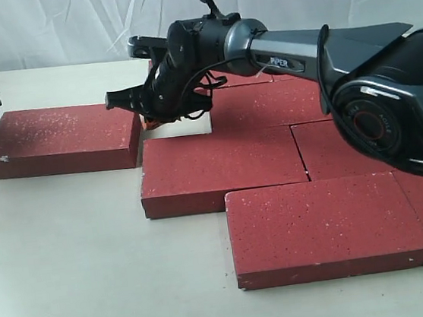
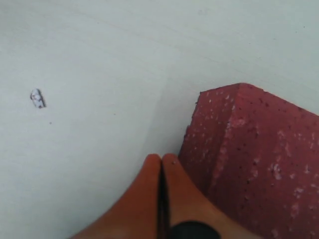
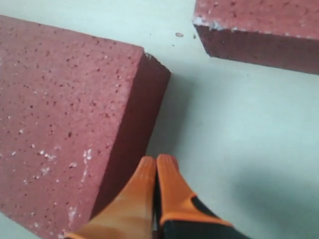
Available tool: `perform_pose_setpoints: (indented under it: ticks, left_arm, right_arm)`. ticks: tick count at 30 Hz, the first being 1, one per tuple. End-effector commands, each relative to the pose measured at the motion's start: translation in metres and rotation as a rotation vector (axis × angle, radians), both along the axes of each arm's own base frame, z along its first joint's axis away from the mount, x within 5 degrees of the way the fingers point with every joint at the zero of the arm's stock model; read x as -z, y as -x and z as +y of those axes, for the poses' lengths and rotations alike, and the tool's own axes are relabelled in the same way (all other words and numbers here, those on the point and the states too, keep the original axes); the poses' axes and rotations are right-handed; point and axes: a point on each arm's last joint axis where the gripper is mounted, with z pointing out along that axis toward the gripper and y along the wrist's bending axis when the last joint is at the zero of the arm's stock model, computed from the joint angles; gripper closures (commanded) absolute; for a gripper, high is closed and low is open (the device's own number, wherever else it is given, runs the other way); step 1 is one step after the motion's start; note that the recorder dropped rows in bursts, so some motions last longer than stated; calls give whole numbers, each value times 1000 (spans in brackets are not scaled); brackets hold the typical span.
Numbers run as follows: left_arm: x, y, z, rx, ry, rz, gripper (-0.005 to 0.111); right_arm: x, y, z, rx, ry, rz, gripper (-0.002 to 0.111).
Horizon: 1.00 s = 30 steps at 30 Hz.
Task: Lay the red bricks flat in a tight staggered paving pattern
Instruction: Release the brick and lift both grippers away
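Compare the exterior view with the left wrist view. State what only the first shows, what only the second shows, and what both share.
Only the exterior view: the right arm reaching across, the right gripper at a bare gap between bricks, and the laid bricks packed in staggered rows.
Only the left wrist view: the left gripper seen close, fingertips pressed shut with nothing between them, and a small pale mark on the table.
Both: the loose brick lying flat apart from the rest, the left gripper beside its end, and the table.
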Motion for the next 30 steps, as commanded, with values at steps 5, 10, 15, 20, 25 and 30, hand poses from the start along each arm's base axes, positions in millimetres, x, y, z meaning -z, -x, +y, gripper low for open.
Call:
perform_pose_setpoints:
  ticks: [5, 10, 15, 20, 25, 30]
  left_arm:
    - [-10, 6, -3, 9, 42, 26, 107]
    - [-43, 13, -6, 39, 35, -9, 107]
    - [-84, 26, -12, 78, 27, -50, 107]
    - [-122, 44, -17, 114, 6, -89, 107]
    - [-149, 66, -23, 121, -14, -140, 107]
    - [-166, 87, -32, 128, -27, -179, 107]
  right_arm:
    - [-63, 8, -21, -15, 143, -66, 109]
    - [-91, 12, -50, 5, 213, 10, 109]
    - [-119, 20, -77, -20, 275, 69, 109]
    - [-145, 36, -93, -83, 277, 60, 109]
    - [-164, 54, -117, -86, 217, 60, 109]
    - [-172, 72, -149, -68, 130, 51, 109]
